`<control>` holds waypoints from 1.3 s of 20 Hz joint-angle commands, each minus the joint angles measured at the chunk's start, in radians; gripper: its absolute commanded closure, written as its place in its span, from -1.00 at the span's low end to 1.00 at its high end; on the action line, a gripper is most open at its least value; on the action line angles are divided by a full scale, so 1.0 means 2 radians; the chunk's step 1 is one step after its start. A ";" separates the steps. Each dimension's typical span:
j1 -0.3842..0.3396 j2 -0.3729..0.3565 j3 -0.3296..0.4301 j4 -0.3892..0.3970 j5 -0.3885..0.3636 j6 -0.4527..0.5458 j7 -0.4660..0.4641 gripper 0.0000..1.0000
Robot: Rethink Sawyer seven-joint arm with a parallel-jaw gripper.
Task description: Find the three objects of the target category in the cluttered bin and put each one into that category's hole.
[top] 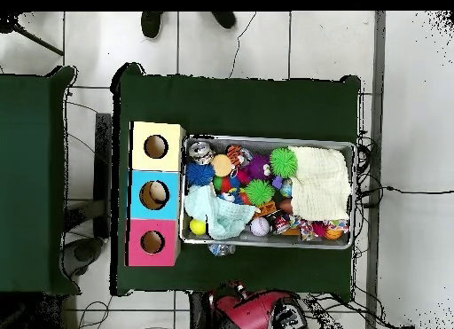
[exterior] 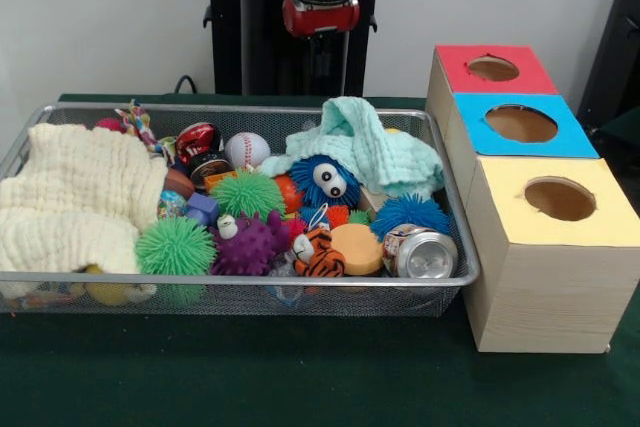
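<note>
The silver wire-mesh bin lies on the green table, full of toys, and also shows in the overhead view. Right of it in the front view stand three wooden boxes with round holes: red top, blue top and yellow top. In the bin are a baseball, two green spiky balls, a purple spiky ball, a blue furry ball with eyes, a tiger toy, an orange disc and a can. The arm's red and black end hangs drawn back behind the bin, touching nothing.
A cream cloth covers the bin's left end and a mint cloth lies at its back right, both hiding things. In the overhead view a small object lies on the table outside the bin, on the robot's side. A person's shoes show at the top.
</note>
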 commanded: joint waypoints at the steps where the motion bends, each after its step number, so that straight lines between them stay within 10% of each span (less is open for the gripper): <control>1: -0.010 0.019 0.001 -0.019 0.020 -0.039 0.080 1.00; 26: -0.018 0.022 0.019 -0.021 0.022 -0.020 0.077 1.00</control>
